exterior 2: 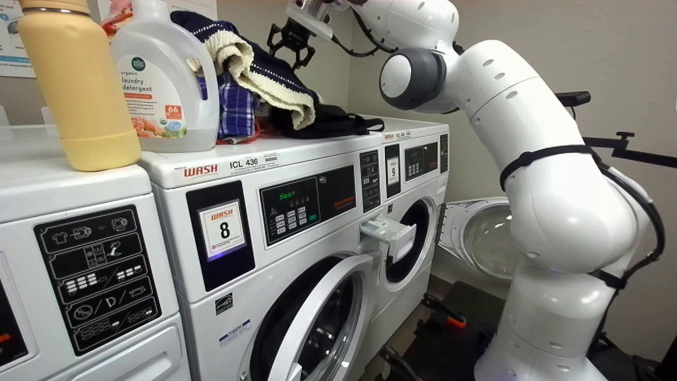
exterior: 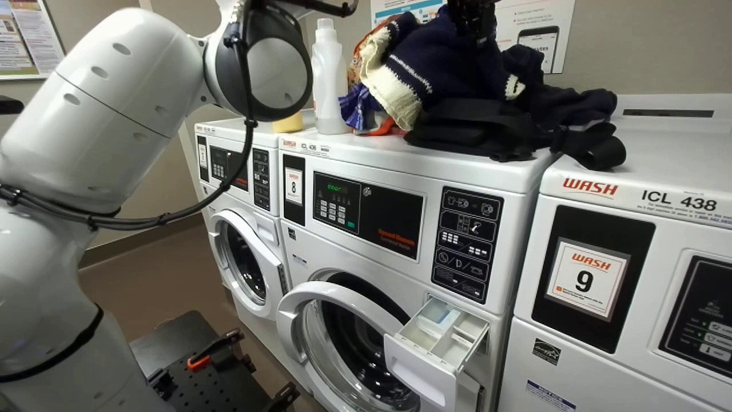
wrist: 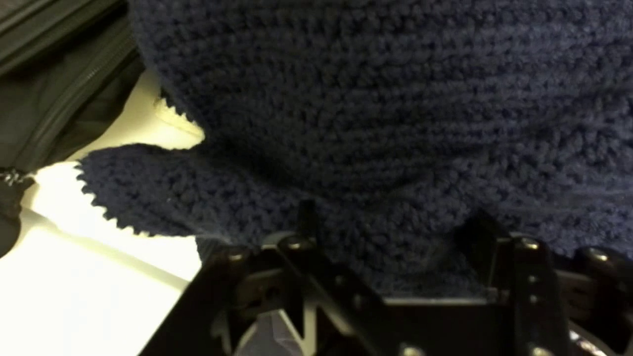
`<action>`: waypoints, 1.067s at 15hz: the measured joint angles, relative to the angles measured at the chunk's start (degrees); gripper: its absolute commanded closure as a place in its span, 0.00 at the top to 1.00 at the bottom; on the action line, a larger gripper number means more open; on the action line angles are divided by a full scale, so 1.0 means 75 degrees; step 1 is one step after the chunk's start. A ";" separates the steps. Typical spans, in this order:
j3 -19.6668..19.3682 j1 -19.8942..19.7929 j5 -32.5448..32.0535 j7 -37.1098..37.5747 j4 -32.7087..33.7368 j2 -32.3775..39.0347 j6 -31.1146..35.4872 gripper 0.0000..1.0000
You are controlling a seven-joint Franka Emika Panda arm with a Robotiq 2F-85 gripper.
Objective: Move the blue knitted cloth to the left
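Nearest, in the wrist view, the hand (wrist: 393, 220) is shown set wide, its fingers (wrist: 307, 222) well parted. Just beyond, that view is mostly filled by the blue knitted cloth (wrist: 371, 99), by which the gap between the fingers is backed; whether the knit is touched by them cannot be told. In both exterior views the blue knitted cloth is seen heaped on the desk (exterior: 366, 150), here the top of the washing machine (exterior: 354, 257) numbered 8, and its cream border (exterior: 397, 86) is draped down just beside a plaid cloth (exterior 2: 236, 108). Under the heap a black bag (exterior: 474, 129) is partly covered, and its strap (exterior: 606, 151) is laid across onto the next machine (exterior: 629, 377), marked 9. Just beside the plaid cloth, a laundry detergent jug (exterior 2: 158, 84) is set upright. Farther from the hand, a yellow bottle (exterior 2: 79, 90) is set near the jug, on the adjoining machine (exterior 2: 31, 190). Lower down, at the front of the machine numbered 8, a drawer (exterior: 423, 366) is pulled out, and the round door (exterior: 287, 329) is seen ajar; "door" is spelled in green on the display (exterior 2: 288, 196). Farthest off, printed notices (exterior: 563, 40) are fixed to the wall (exterior: 657, 51).
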 measured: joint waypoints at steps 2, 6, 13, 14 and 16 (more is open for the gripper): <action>0.0040 0.0019 0.0062 0.0000 0.0004 0.0068 0.0000 0.27; 0.0074 0.0148 0.0076 0.0000 0.0070 0.0003 0.0004 0.00; 0.0047 0.0819 -0.0019 0.0380 0.0095 -0.0500 0.0222 0.03; 0.0017 0.0972 -0.0052 0.0487 0.0098 -0.0567 0.0351 0.03; -0.0033 0.1298 -0.0207 0.0743 0.0099 -0.0656 0.0706 0.03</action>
